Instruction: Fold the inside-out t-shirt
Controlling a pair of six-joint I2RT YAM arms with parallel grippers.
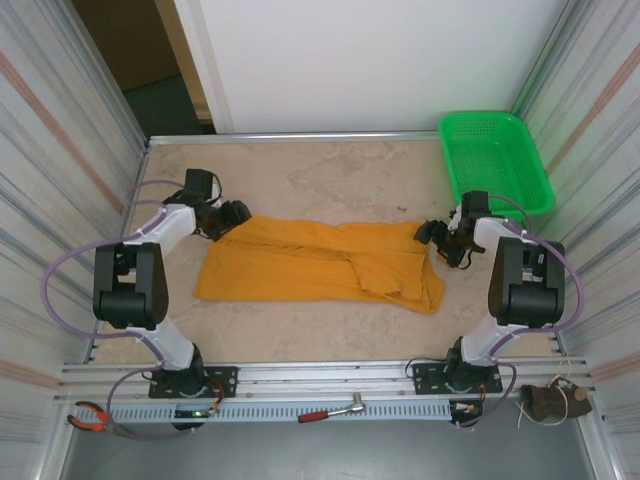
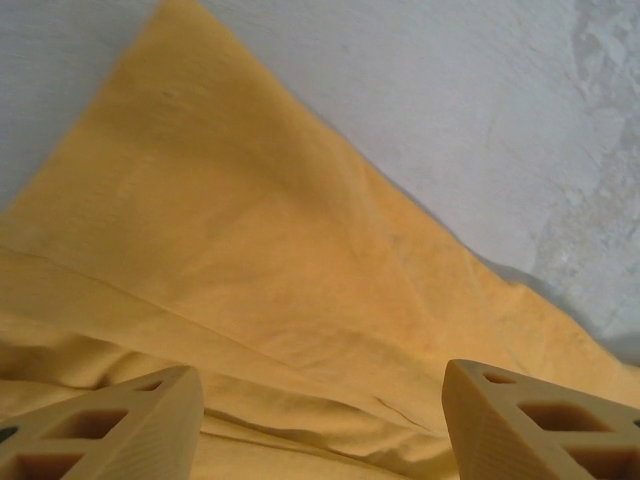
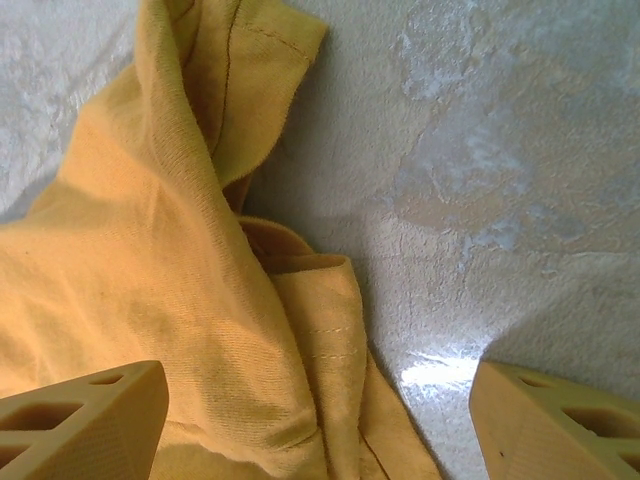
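Note:
The inside-out t-shirt [image 1: 320,262] lies on the table as a long mustard-orange band running left to right, plain side up, with a bunched fold at its right end. My left gripper [image 1: 232,215] hovers at the shirt's far left corner. In the left wrist view its jaws [image 2: 320,378] stand partly open over the smooth cloth [image 2: 250,260]. My right gripper [image 1: 436,236] is at the shirt's far right corner. Seen from the right wrist, its jaws [image 3: 320,375] are open over a stitched hem [image 3: 320,320], one finger over cloth, the other over bare table.
A green plastic basket [image 1: 495,160] stands at the back right corner. Corrugated walls close both sides. On the front rail lie red-handled pliers [image 1: 90,418] and a ratchet wrench [image 1: 335,410]. Bare table [image 1: 330,175] lies beyond the shirt.

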